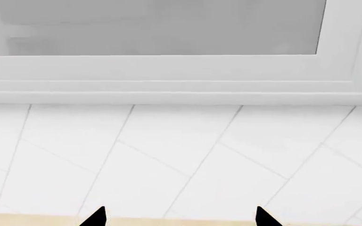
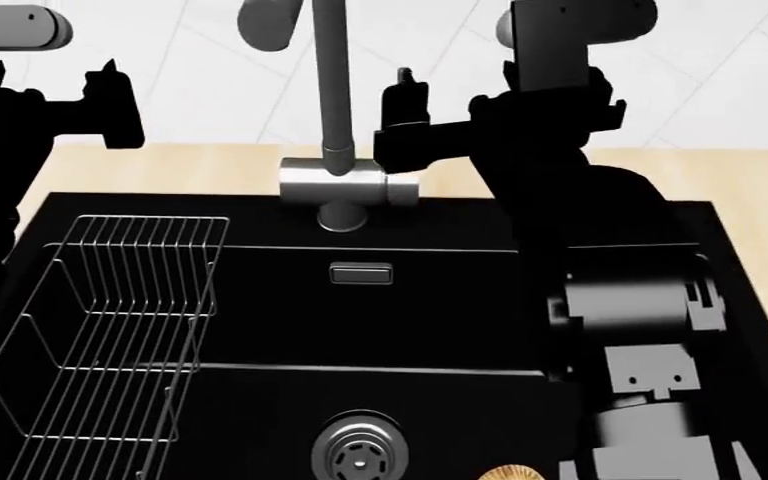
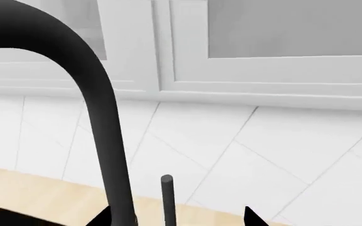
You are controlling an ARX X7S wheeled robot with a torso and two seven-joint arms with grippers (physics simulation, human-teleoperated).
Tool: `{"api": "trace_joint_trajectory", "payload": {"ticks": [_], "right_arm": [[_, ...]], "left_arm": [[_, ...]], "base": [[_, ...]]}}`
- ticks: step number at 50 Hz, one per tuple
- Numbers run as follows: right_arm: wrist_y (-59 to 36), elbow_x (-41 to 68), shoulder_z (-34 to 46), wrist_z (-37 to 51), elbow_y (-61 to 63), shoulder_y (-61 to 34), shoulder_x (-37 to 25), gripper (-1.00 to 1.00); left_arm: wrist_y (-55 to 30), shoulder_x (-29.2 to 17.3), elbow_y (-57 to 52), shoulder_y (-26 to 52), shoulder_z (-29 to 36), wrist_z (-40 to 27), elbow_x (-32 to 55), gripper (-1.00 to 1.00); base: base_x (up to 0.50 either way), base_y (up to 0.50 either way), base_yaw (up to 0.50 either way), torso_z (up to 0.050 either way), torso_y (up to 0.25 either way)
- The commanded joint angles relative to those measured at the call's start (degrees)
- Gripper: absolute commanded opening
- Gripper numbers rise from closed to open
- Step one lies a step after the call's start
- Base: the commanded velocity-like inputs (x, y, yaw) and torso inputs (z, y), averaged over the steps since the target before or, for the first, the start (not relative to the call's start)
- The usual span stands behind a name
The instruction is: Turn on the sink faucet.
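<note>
**Steel lever slip risk at the sink faucet**

Brushed steel, the sink faucet [image 2: 335,150] is standing at the rear rim of the black sink [image 2: 424,300]. The right gripper [image 3: 177,217] is sitting beside the faucet neck, jaws wide and just short of the lever rod [image 3: 167,197]. Likely failures: an off-centre closure is glancing off the slim rod, or a jaw is striking the neck. The left gripper [image 1: 179,217], well clear of the faucet, is holding nothing, jaws wide.

arms: matte black, blocky links | joints: grey cylinders | fingers [image 1: 96,217]: black, pointed tips
</note>
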State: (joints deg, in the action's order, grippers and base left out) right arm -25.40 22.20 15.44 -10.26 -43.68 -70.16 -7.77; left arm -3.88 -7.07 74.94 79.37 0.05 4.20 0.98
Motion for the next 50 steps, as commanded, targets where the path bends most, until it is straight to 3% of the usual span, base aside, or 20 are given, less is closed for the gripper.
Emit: {"api": "trace_joint_trajectory", "payload": {"ticks": [1,10,15,25,50], "right_arm": [[1.0,0.2,1.1,-2.0,-4.6,-1.3,1.8,1.00],[8.4,-3.0,3.3,-2.8,-17.5,-6.6,4.5,1.00],[15.7,-4.2,3.7,-5.0,-31.2,-11.7,6.7,1.00],[14.5,-9.0,0.7,-4.9,-31.3,-12.3,7.6,1.00],[14.4,-11.1,-1.0,-2.8,-31.3,-15.9,7.7,1.00]], "left_arm": [[-0.2,-0.5,0.0,-0.5,-1.0,0.8,0.5,1.00],[4.2,-0.2,-0.1,-1.5,-2.6,3.0,1.9,1.00],[4.8,-0.3,-0.1,-1.8,-3.3,2.1,2.0,1.00],[6.6,-0.6,-0.1,-2.6,-3.1,2.4,1.3,1.00],[6.4,-1.1,-0.2,-1.9,-4.1,2.7,1.5,1.00]], "base": [[0.00,0.00,0.00,0.000,0.000],[0.00,0.00,0.00,0.000,0.000],[0.00,0.00,0.00,0.000,0.000],[0.00,0.00,0.00,0.000,0.000],[0.00,0.00,0.00,0.012,-0.148]]}}
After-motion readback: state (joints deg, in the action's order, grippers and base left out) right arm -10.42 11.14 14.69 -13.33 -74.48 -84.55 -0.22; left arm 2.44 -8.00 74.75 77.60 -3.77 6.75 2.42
